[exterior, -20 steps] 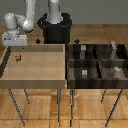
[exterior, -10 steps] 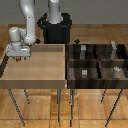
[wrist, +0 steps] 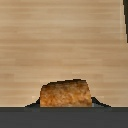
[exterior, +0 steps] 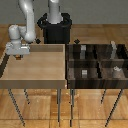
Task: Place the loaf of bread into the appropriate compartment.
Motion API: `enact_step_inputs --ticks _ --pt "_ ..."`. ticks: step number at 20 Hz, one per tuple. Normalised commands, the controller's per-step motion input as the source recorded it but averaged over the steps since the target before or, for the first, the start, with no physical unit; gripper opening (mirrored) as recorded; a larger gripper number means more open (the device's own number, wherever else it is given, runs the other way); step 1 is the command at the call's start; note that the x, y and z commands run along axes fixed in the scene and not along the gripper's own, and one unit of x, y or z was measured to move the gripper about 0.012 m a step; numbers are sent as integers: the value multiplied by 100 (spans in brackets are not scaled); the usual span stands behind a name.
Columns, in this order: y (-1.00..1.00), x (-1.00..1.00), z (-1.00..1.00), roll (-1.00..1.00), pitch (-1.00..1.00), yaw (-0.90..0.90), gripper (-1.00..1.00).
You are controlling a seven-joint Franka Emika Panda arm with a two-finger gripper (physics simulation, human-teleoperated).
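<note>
Exterior view: light-wood tray (exterior: 35,75), dark bin (exterior: 95,70), wooden floor (exterior: 90,107).

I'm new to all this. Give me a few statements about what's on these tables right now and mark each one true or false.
1. The gripper is over the light wooden tray. True.
2. The loaf of bread lies in the dark bin. False: it is at the gripper, above the tray.
3. The dark bin has four compartments. True.
4. The bread is pale grey. False: it is orange-brown.
</note>
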Motion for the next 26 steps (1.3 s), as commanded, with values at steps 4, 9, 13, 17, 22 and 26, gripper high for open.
enact_step_inputs --ticks 4,9,13,17,22,26 --pt "0 0 100 0 0 0 -100" --pt "0 0 100 0 0 0 -100" --pt "31 0 50 0 0 0 -100" --pt "100 0 0 0 0 0 -100" --pt "100 0 0 0 0 0 -100" --pt "100 0 0 0 0 0 -100"
